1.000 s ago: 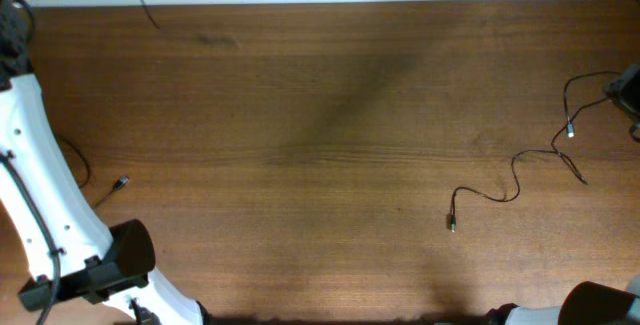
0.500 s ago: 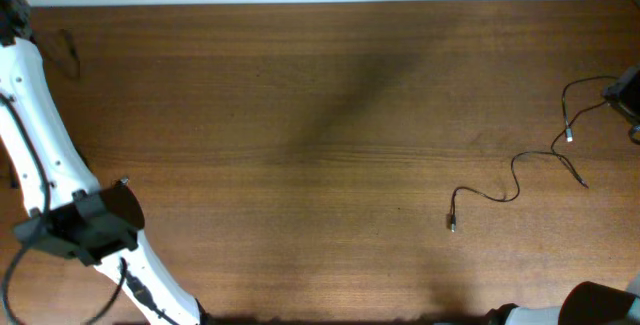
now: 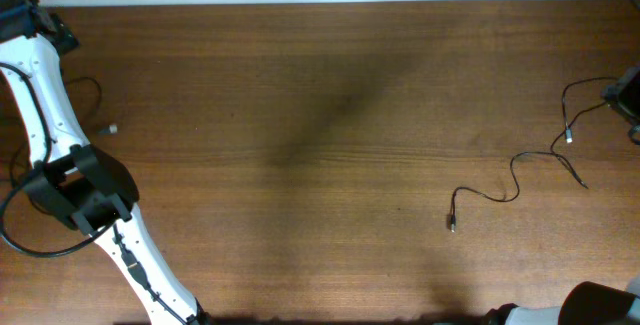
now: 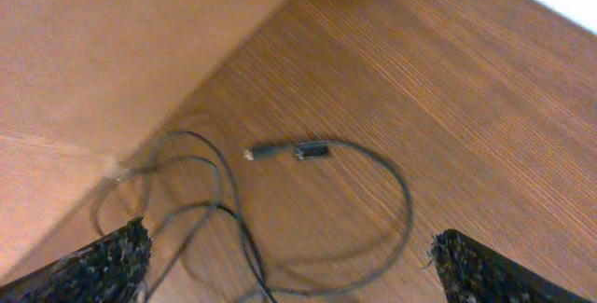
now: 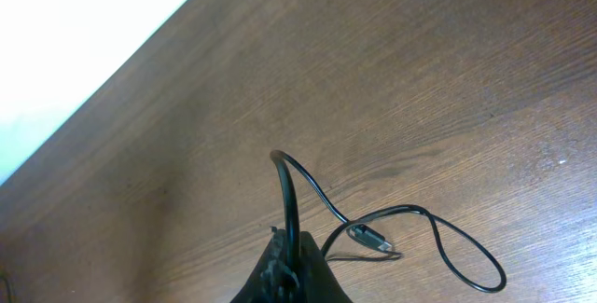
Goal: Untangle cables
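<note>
One thin black cable (image 3: 516, 173) runs from the right edge of the table to a plug end (image 3: 452, 224) near the middle front. My right gripper (image 3: 625, 95) is shut on that cable (image 5: 290, 191), which rises from its fingertips (image 5: 297, 264) and loops past a grey plug (image 5: 371, 239). A second cable (image 3: 96, 87) lies at the far left with its plug (image 3: 112, 128) on the wood. My left gripper (image 4: 289, 275) hangs open above this cable's loops (image 4: 399, 196) and plug (image 4: 280, 152), touching nothing.
The white left arm (image 3: 45, 85) stretches along the table's left edge, its black elbow (image 3: 80, 190) over the front left. The table's back edge (image 3: 320, 5) meets a white wall. A thicker black arm cable (image 3: 15, 235) loops at the left.
My left gripper has opened and let go of its cable, which now lies on the table farther back. The left arm swung toward the back left corner. The right arm has stayed put.
</note>
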Motion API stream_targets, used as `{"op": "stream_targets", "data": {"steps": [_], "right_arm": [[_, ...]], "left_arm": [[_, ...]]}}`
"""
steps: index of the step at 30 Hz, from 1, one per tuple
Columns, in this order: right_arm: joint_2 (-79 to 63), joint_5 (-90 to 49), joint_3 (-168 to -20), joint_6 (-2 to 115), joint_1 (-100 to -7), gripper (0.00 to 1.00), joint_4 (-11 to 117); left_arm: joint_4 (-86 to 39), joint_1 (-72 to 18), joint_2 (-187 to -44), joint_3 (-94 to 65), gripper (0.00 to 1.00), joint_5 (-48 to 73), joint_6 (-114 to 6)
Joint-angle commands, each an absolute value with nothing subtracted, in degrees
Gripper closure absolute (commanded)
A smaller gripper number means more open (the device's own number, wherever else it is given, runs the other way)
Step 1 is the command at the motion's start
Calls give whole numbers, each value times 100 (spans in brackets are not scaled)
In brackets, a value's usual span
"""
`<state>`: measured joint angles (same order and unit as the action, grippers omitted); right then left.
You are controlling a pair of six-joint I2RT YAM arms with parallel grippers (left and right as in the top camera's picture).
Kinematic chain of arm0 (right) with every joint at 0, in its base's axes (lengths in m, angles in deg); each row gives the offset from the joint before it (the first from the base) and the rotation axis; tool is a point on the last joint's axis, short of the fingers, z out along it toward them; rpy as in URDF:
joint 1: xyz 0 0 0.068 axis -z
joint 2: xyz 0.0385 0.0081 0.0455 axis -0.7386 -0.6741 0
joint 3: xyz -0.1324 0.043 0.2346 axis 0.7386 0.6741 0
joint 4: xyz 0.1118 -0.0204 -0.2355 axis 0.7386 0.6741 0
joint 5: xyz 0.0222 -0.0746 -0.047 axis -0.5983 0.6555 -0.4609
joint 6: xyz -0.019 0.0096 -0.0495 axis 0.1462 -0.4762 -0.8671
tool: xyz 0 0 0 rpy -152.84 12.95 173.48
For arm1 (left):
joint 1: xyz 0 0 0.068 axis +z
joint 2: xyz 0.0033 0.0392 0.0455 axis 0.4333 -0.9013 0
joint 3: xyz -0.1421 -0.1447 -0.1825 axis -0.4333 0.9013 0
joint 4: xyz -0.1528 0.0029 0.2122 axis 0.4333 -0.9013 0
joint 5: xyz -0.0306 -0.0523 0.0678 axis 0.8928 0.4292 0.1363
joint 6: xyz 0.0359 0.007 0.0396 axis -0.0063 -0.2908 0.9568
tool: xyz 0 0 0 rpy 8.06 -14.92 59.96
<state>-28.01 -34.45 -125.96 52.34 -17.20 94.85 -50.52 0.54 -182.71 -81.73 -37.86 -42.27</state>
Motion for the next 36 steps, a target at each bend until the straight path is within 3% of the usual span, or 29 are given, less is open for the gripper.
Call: {"op": "stream_targets", "data": {"steps": [1, 5, 9, 13, 18, 24, 30, 36], "right_arm": [[-2766, -3417, -12602, 5166, -1766, 96, 9516], [-2766, -3419, -12602, 5162, -2015, 96, 9594], [-2766, -3419, -12602, 5166, -2924, 96, 9531], [-2766, -3611, -12602, 5193, -3853, 96, 9398], [-2766, -4262, -12663, 5534, -4977, 96, 8617], [-2766, -4533, -13481, 5796, -5672, 96, 8252], [-2768, -4772, -13820, 5794, -5774, 96, 8296], [-2768, -5296, -13820, 5794, -5774, 96, 8296]], "left_arm": [[-5264, 91, -18302, -8203, 1, -3216, -4236], [-5968, 89, -18199, -8625, 1, -2455, -4234], [-6517, 28, -17668, -9539, 0, -326, -3788], [-6578, -119, -17003, -9878, 0, 880, -3550], [-6882, -619, -16295, -9884, 0, 1035, -3515], [-7690, -1701, -16227, -9810, 1, 2023, -2435], [-8038, -2997, -16232, -9397, 1, 2168, -1803], [-7596, -3981, -16234, -8492, 1, 2406, -1476]]}}
